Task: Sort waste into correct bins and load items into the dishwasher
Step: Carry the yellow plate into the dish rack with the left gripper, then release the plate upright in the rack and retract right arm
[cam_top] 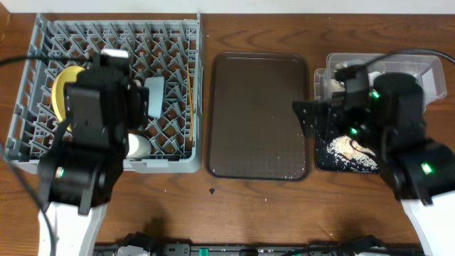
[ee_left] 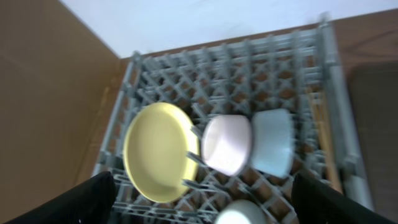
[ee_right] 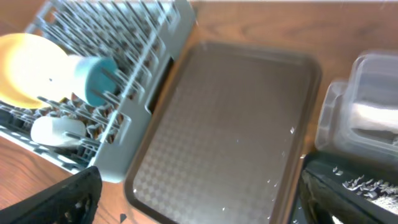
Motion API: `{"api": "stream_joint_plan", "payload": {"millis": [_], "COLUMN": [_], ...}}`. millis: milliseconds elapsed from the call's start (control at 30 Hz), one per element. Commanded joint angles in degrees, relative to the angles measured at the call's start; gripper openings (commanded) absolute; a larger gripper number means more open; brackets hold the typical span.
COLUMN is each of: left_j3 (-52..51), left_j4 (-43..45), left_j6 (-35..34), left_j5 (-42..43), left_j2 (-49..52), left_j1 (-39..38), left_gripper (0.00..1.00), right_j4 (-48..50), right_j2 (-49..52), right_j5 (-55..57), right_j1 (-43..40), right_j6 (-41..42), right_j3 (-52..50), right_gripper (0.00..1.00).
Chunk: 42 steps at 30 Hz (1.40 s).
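Note:
The grey dish rack [cam_top: 43, 43] holds the yellow plate [cam_top: 62, 85], light-blue bowl [cam_top: 155, 98], white cup [cam_top: 138, 146] and chopsticks [cam_top: 192, 107]. In the left wrist view the plate [ee_left: 158, 152], white bowl [ee_left: 227, 143], blue bowl [ee_left: 273, 140] and cup [ee_left: 239, 213] stand among the pegs. My left gripper [ee_left: 202, 205] is open and empty above them. My right gripper [ee_right: 205, 199] is open and empty over the brown tray's right edge. The clear tub [cam_top: 419, 67] holds white wrapper [cam_top: 334, 78]. The black tray [cam_top: 341, 153] holds crumbs.
The dark-brown serving tray [cam_top: 259, 114] lies between rack and bins, bare but for a few specks. My right arm covers much of the black tray and tub. A small dark speck [cam_top: 212, 190] lies on the table in front of the brown tray.

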Motion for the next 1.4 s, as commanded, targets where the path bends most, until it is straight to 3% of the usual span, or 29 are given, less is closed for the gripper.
{"api": "stream_joint_plan", "payload": {"millis": [0,433,533,600,633,700,933,1133,1367], "left_j3": [0.4,0.4,0.4,0.4,0.4,0.4,0.4,0.4,0.4], "left_j4": [-1.2,-2.3,-2.3,-2.3,-2.3,-2.3,-2.3,-2.3,-2.3], "left_j6": [-2.5,-2.4,-2.4,-2.4,-2.4,-2.4,-2.4,-2.4,-2.4], "left_j5": [5.0,5.0,5.0,5.0,5.0,5.0,5.0,5.0,5.0], "left_j2": [-3.6,-7.3,-7.0,-7.0,-6.9,-6.9,-6.9,-6.9,-6.9], "left_j1": [-0.9,-0.9,-0.9,-0.9,-0.9,-0.9,-0.9,-0.9,-0.9], "left_gripper": [0.90,0.91,0.91,0.91,0.91,0.91,0.91,0.91,0.91], "right_j4": [-0.4,-5.3,-4.9,-3.3,-2.4,-1.4,15.6,23.2,33.3], "right_j2": [-4.8,-9.4,-9.8,-10.3,-10.8,-11.8,-25.8,-45.3,-59.8], "right_j5": [1.2,1.2,2.8,2.8,3.5,3.8,-2.7,-2.1,-1.1], "right_j1": [-0.1,-0.1,-0.2,-0.1,-0.4,-1.6,-10.3,-11.0,-11.0], "right_j6": [0.3,0.3,-5.9,-13.2,-21.0,-26.3,-28.0,-28.5,-27.2], "right_j3": [0.2,0.2,0.2,0.0,-0.2,-1.5,-25.1,-47.2,-62.3], "right_gripper": [0.99,0.99,0.99,0.99,0.99,0.99,0.99,0.99,0.99]}}
